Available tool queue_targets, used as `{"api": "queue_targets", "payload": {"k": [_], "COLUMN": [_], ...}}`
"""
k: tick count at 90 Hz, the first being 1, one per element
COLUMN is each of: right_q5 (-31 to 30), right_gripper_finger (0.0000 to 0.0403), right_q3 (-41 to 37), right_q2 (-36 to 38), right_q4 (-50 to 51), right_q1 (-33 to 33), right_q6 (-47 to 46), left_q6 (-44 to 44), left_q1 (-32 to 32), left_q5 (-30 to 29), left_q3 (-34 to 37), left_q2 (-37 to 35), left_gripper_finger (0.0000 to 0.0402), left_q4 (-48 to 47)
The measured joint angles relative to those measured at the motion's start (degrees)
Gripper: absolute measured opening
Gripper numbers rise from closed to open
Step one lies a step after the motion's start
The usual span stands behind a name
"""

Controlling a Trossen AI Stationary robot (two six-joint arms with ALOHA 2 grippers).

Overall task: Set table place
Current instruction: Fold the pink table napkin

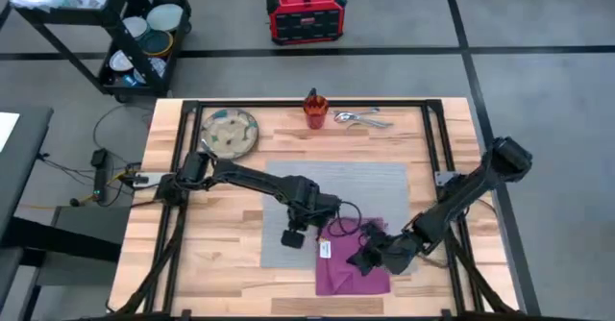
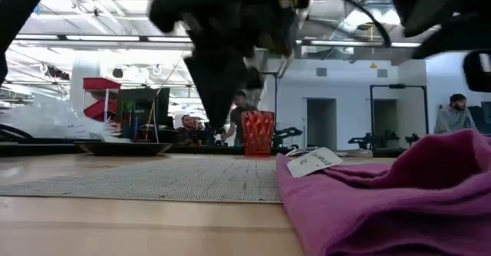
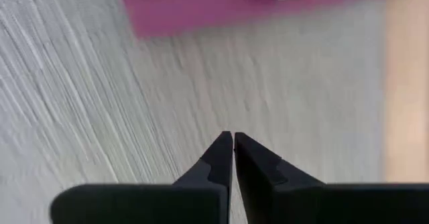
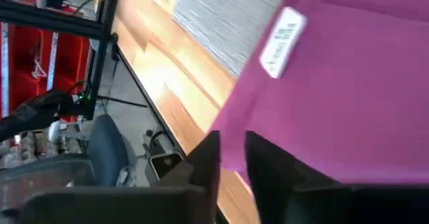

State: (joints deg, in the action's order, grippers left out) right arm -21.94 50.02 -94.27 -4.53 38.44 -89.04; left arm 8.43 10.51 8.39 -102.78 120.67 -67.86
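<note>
While right hand (image 1: 368, 257) is open above napkin (image 1: 351, 263), long axis front-to-back.

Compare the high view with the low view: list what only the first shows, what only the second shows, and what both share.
Only the high view shows the steel cutlery beside the cup, the black wheeled cart, the red box on the floor, and the left claw over the mat and the right claw at the napkin. Only the low view shows people in the room behind. Both share the grey mat, magenta napkin with its white tag, plate, orange-red cup and wooden table.
</note>
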Motion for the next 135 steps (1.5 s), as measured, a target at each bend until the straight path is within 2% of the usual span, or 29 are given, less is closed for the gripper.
{"api": "queue_targets", "payload": {"k": [5,14,23,39,47,55,69,77,88,104,135], "right_q5": [0.0,0.0,-0.3,-0.8,-0.7,-0.7,-0.4,1.7,4.8,5.3,5.6], "right_gripper_finger": [0.0008,0.0005,0.0001,0.0001,0.0014,0.0048,0.0140,0.0192,0.0233,0.0230,0.0167], "right_q3": [3.1,8.8,14.5,24.9,28.4,30.3,30.7,30.7,30.7,30.7,28.0], "right_q2": [-2.8,-7.0,-10.3,-14.5,-16.2,-17.0,-17.6,-17.6,-17.6,-17.6,-17.6], "right_q4": [1.4,5.8,11.7,28.5,31.8,31.3,32.3,35.2,40.9,42.5,36.2], "right_q1": [-0.8,-2.0,-2.8,-3.0,-3.0,-3.9,-7.2,-8.9,-10.0,-10.1,-10.0], "right_q6": [1.3,0.8,0.6,-1.5,-0.5,2.0,1.8,-1.6,-6.2,-7.8,-6.7], "left_q6": [0.7,0.3,-1.9,-6.6,-8.5,-9.5,-11.1,-11.3,-11.2,-11.0,-9.7], "left_q1": [0.5,0.7,-0.3,-2.7,-3.4,-3.7,-3.8,-3.7,-3.4,-3.4,-3.4], "left_q5": [0.1,0.4,0.4,0.3,0.3,0.3,0.3,0.3,0.3,0.3,0.3], "left_q3": [0.1,3.0,8.6,19.6,24.0,27.4,30.7,31.3,32.0,33.6,34.9], "left_q2": [-2.4,-9.2,-18.3,-33.0,-38.5,-42.3,-45.3,-45.3,-45.3,-45.3,-45.4], "left_gripper_finger": [0.0000,0.0000,0.0000,0.0000,0.0000,0.0000,0.0000,0.0000,0.0000,0.0000,0.0000], "left_q4": [-1.3,-0.3,3.7,13.8,17.0,18.5,18.9,18.1,18.3,18.1,17.1]}}
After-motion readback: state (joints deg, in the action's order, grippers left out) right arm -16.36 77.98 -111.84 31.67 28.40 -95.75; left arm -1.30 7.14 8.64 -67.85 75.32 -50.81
